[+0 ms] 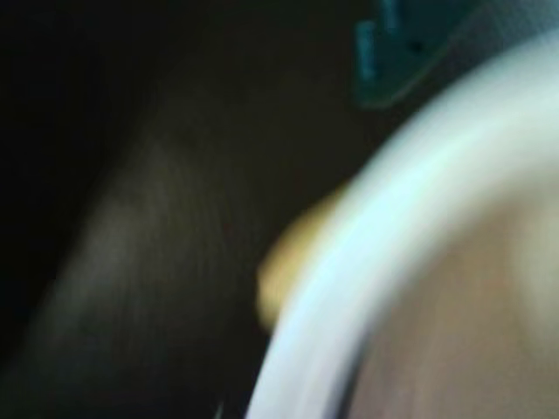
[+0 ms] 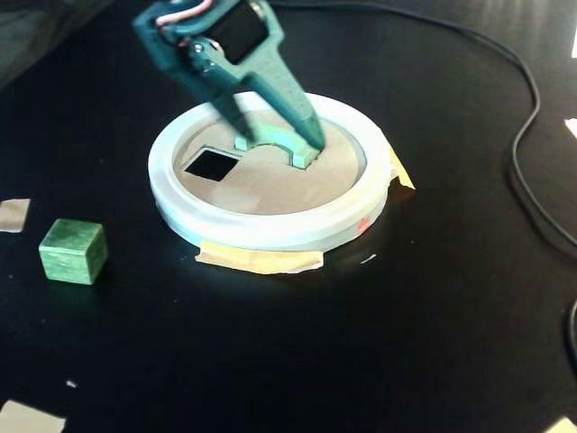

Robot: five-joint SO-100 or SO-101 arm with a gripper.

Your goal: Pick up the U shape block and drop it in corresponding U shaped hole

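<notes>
In the fixed view my teal gripper [image 2: 275,144] reaches down onto the tan disc [image 2: 279,185] with its white rim [image 2: 270,230]. Its two fingers stand at the two ends of the pale mint U shape block [image 2: 305,158], which sits low on the disc with its rounded notch facing the camera. The gripper looks shut on the block. The U shaped hole lies under the block and is hidden. The wrist view is badly blurred: it shows only the white rim [image 1: 393,218], tan disc [image 1: 472,340] and a teal arm part [image 1: 393,52].
A small square hole [image 2: 211,163] is in the disc left of the block. A darker green cube [image 2: 73,251] stands on the black table at the left. Tape strips [image 2: 260,261] hold the disc down. A black cable [image 2: 523,162] runs along the right.
</notes>
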